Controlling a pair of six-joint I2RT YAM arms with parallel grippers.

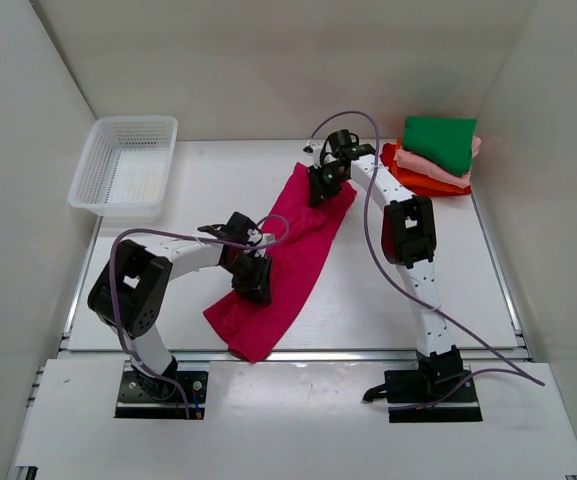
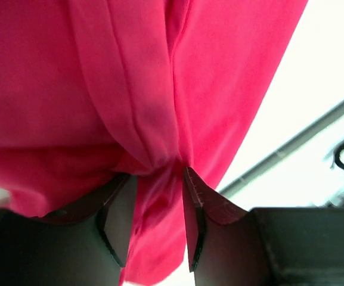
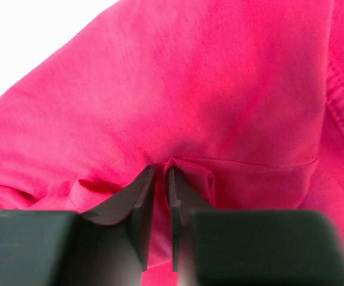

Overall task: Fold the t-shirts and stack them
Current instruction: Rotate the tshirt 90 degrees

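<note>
Top external: 1 magenta t-shirt (image 1: 306, 252) gripped by left jaws, right jaws; 4 folded t-shirts (image 1: 440, 142) stacked; 1 basket (image 1: 136, 120).

light: bright, even, overhead | shadows: faint, soft-edged | glare: table (image 2: 327, 71) beyond the left jaws blown out white, likewise up-left of the right jaws | focus: top view sharp; shirt (image 3: 219, 89) ahead of the jaws crisp; fingers (image 3: 130, 196) and housings (image 3: 28, 244) behind them blurred

The magenta t-shirt (image 1: 303, 250) is soft matt cloth, the basket (image 1: 118, 205) white plastic mesh, the table (image 1: 218, 180) smooth white.
</note>
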